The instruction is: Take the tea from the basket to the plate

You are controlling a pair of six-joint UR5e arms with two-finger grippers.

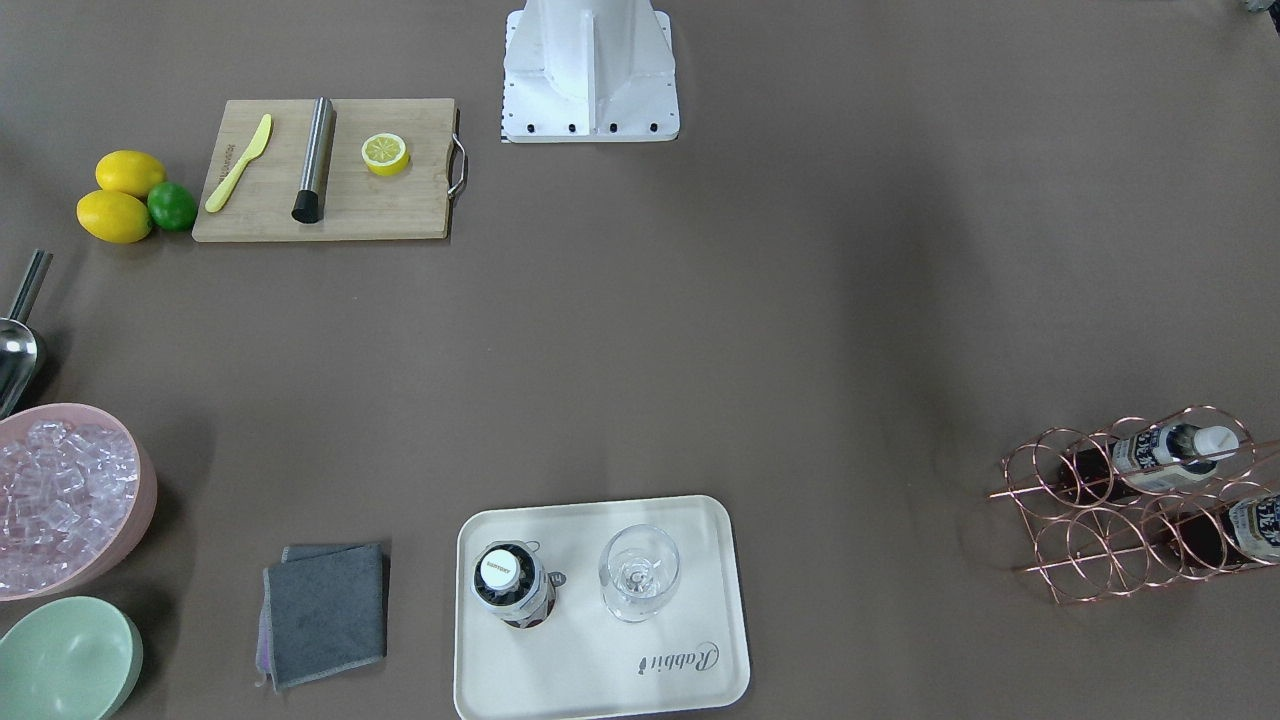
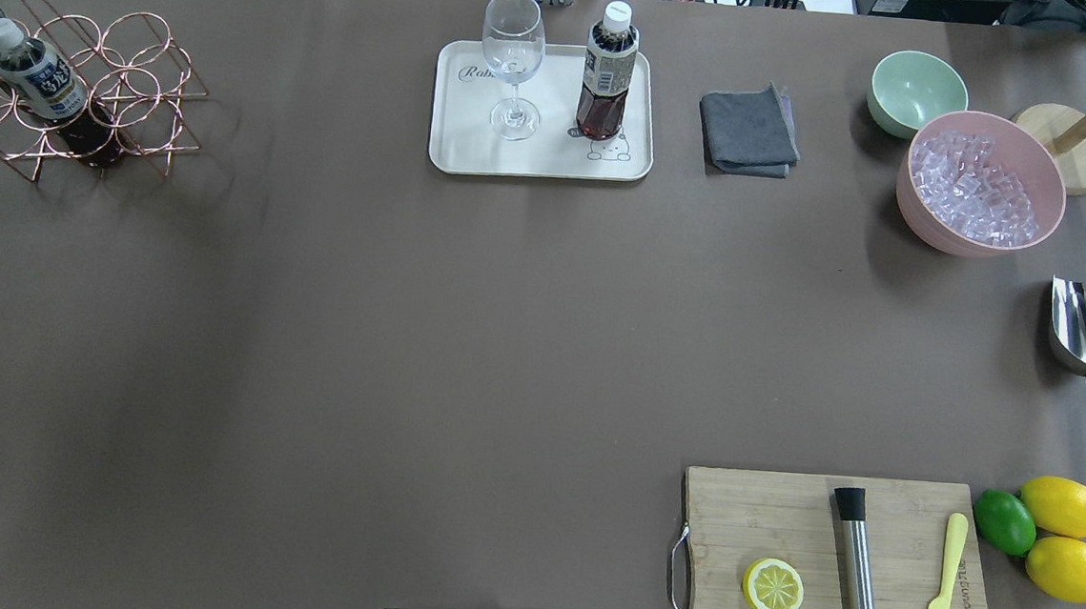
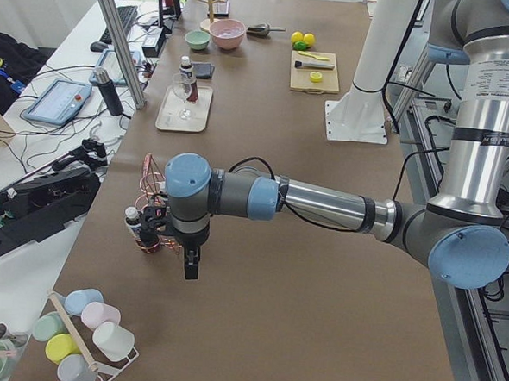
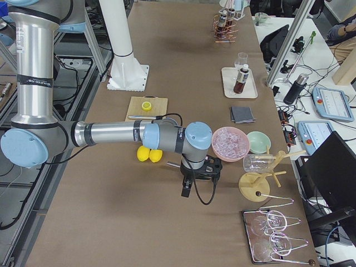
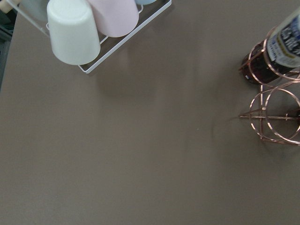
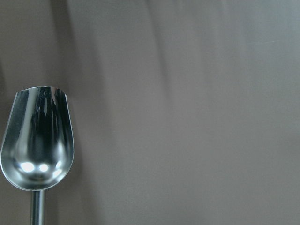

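One tea bottle (image 2: 607,70) stands upright on the cream plate (image 2: 539,156), also in the front view (image 1: 512,580). Two more tea bottles (image 2: 33,78) lie slanted in the copper wire basket (image 2: 129,75) at the table's far left. The left wrist view shows one of them (image 5: 276,51) and the basket's rings (image 5: 276,115) at its right edge. My left gripper (image 3: 189,269) hangs over the table beside the basket; I cannot tell whether it is open. My right gripper (image 4: 186,189) hangs over the right end of the table; I cannot tell its state either.
A stemmed glass (image 2: 513,54) stands on the plate beside the tea. A grey cloth (image 2: 748,130), a green bowl (image 2: 916,92), a pink bowl of ice (image 2: 979,187) and a metal scoop (image 6: 37,140) are to the right. A cutting board (image 2: 831,563) is near right. A cup rack (image 5: 93,28) is past the basket.
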